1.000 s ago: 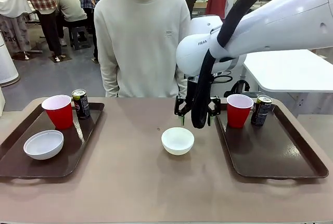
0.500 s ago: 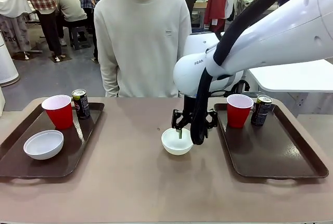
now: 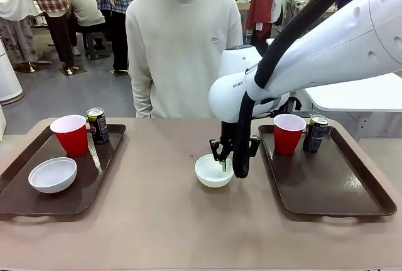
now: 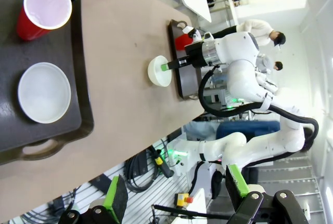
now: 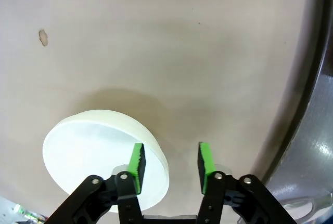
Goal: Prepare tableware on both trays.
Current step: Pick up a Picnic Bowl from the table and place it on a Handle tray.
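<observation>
Tableware nearly all set out. On the big dark brown plastic tray on the left [image 3: 94,186]: a red plastic cup with a white inside [image 3: 70,134], a dark drink can [image 3: 97,125] just beside it, and a small round white bowl [image 3: 53,175]. Looks done.

On the matching brown tray on the right [image 3: 326,189]: only a second red cup [image 3: 289,133] and a second dark can [image 3: 315,133], side by side at the far end. Lots of bare room in front of them. Needs a bowl.

Sitting on the bare tan table [image 3: 157,221], between the two trays: the other small white bowl [image 3: 212,171]. Right gripper [image 5: 170,164] down over its rim, one green pad inside, one outside, with a small gap between the pads. Hard to tell if pinching the rim yet. Left to do, probably: lift that bowl and set it on the right tray.

Left gripper [image 4: 174,185] up high, spread wide, holding nothing.

Across the table: a person in a cream top [image 3: 182,51], hands down out of sight. Nothing in the way, but the cup and can close enough to bump on the way over.
</observation>
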Controlling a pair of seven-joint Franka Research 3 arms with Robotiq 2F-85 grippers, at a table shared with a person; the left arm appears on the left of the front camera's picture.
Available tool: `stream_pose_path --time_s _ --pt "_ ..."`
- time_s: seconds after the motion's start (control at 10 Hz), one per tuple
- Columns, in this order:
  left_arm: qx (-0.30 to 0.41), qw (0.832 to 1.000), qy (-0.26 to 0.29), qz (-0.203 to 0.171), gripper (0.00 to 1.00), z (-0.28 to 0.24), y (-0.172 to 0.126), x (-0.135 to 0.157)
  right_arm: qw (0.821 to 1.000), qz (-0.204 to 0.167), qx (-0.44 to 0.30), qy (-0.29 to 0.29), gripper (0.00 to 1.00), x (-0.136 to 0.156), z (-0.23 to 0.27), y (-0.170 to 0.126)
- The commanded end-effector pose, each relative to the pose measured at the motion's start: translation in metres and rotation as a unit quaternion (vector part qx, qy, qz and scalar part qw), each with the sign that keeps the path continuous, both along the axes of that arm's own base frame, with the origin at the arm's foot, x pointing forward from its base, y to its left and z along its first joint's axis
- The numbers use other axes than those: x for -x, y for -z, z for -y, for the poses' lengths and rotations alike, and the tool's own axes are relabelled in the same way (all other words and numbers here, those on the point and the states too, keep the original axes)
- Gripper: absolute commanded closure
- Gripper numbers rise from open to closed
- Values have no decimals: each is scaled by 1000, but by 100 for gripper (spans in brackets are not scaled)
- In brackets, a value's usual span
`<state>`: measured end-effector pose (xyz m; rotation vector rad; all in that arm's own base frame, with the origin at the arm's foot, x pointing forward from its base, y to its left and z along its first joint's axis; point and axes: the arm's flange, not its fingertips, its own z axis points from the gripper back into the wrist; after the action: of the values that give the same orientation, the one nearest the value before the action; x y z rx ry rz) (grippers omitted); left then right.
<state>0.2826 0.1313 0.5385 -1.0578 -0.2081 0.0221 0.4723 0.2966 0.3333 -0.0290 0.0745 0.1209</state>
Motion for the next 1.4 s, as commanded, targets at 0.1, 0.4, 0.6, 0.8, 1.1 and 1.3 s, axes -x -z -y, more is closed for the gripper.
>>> stream_pose_path --time_s 0.1,0.4,0.6,0.8,1.1,1.3 --pt "7 1000 4 13 0 1 2 2 1000 1 9 -1 96 -2 1 -2" --pt "7 1000 4 13 0 1 2 2 1000 3 12 -7 100 -1 0 -4" --pt "7 1000 4 13 0 1 2 2 999 23 37 4 98 15 1 -19" --pt "7 1000 4 13 0 1 2 2 995 69 70 -23 98 71 8 -57" --pt "7 1000 4 13 0 1 2 2 994 87 61 -20 98 120 64 -84" --pt "7 1000 4 13 0 1 2 2 995 94 13 5 98 136 131 -83"
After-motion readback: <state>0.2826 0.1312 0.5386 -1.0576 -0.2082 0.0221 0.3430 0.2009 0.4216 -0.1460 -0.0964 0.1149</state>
